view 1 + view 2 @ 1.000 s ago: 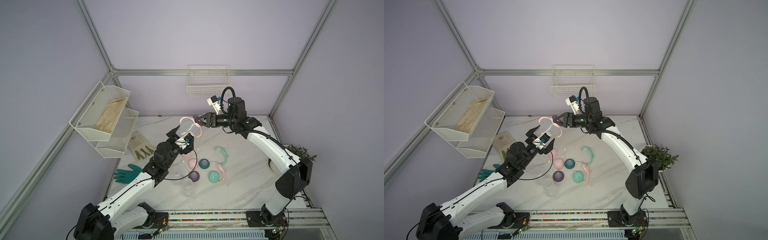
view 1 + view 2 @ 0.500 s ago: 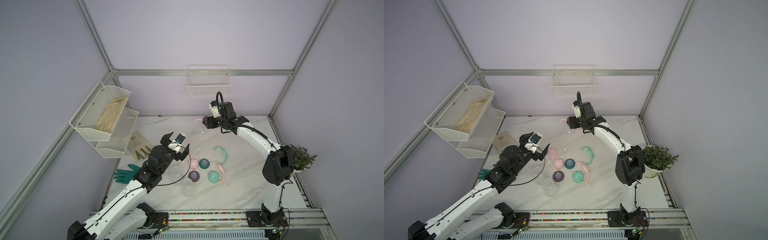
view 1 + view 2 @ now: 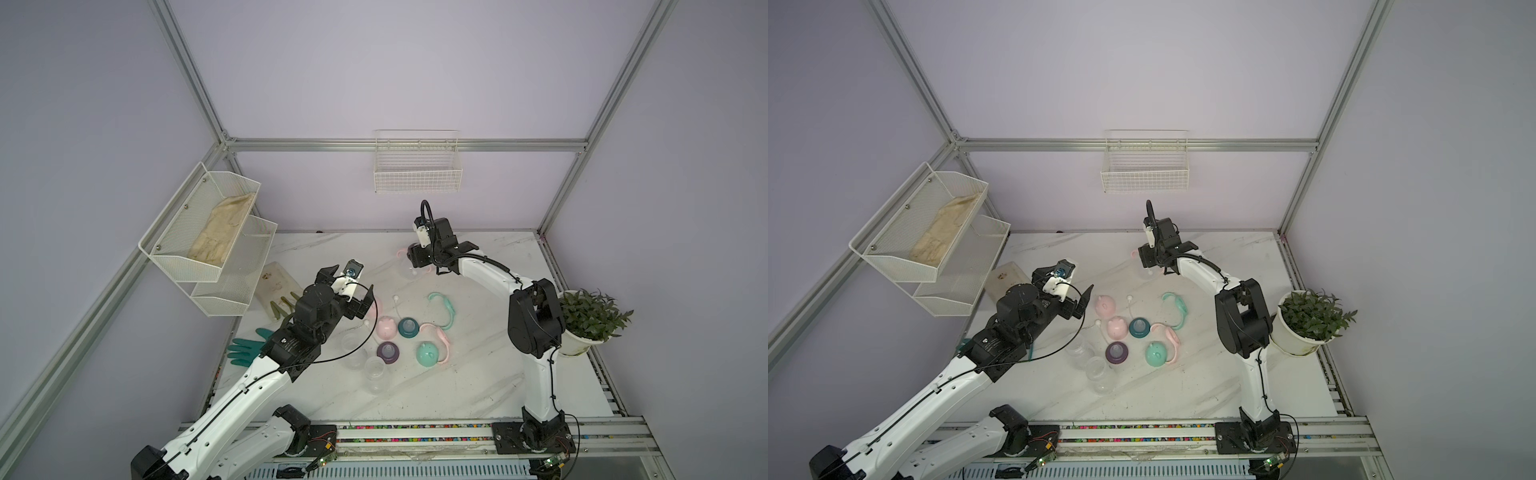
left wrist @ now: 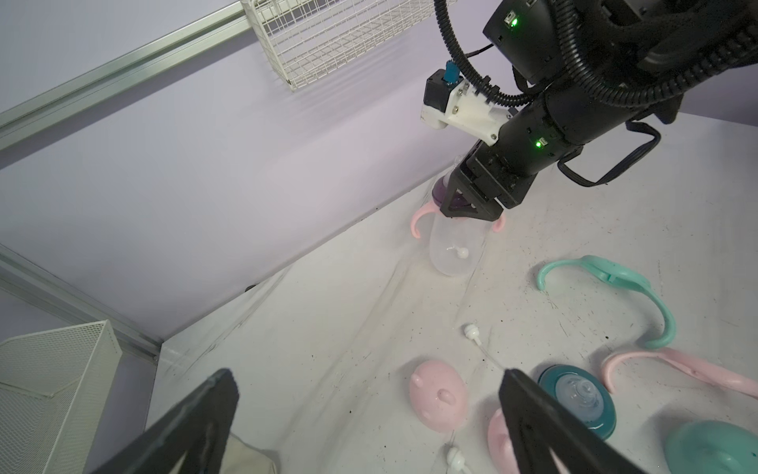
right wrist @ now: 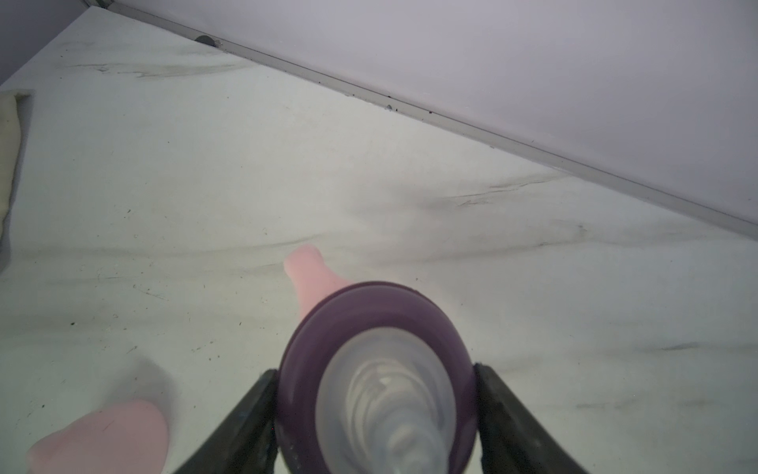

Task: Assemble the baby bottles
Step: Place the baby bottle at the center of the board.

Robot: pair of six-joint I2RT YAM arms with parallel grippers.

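Observation:
A clear baby bottle (image 4: 455,246) with a purple collar (image 5: 311,369) and pink handles stands upright at the back of the table. My right gripper (image 5: 375,371) is shut on that collar from above, also seen in both top views (image 3: 415,266) (image 3: 1148,266). My left gripper (image 4: 366,375) hangs open and empty above two pink dome caps (image 3: 1104,305) (image 3: 1117,326). Loose parts lie mid-table: a teal collar (image 3: 408,327), a purple collar (image 3: 387,352), a mint cap (image 3: 428,353), a mint handle ring (image 3: 442,305), a pink handle ring (image 3: 440,336), two straws (image 3: 397,303) and two clear bottles (image 3: 353,349) (image 3: 374,374).
A green glove (image 3: 245,351) lies at the table's left edge beside a cream bag (image 3: 278,282). A potted plant (image 3: 590,320) stands at the right edge. A tiered wire shelf (image 3: 208,237) hangs on the left wall and a wire basket (image 3: 417,166) on the back wall.
My right gripper has carried the bottle down from mid-air to the back of the table. My left arm has drawn back from it, jaws still open.

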